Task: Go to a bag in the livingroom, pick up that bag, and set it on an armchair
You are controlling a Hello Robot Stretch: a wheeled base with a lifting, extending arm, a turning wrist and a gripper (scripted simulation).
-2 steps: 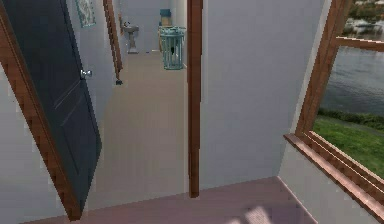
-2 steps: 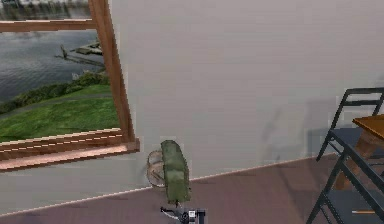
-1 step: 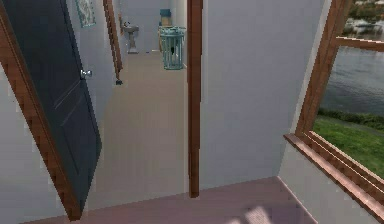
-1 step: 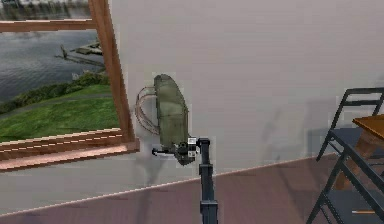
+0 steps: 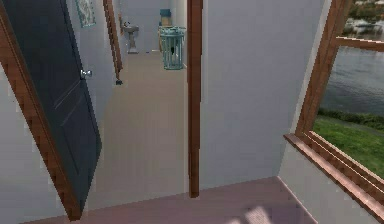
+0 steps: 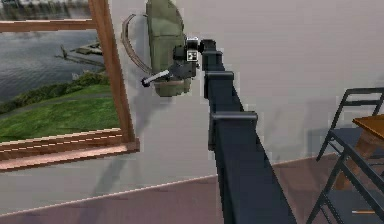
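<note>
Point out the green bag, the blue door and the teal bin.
green bag (image 6: pixel 165 35): arm side view, main body.
blue door (image 5: pixel 48 95): forward view, middle panel.
teal bin (image 5: pixel 172 50): forward view, its side.

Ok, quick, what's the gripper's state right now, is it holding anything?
The gripper holds the green bag, which hangs at its far end, clear of floor and furniture.

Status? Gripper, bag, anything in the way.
Gripper holds bag, hanging clear by the window. Forward: open door on left, door post dead centre, bin down the hall. Folding chair at arm side view's right.
</note>
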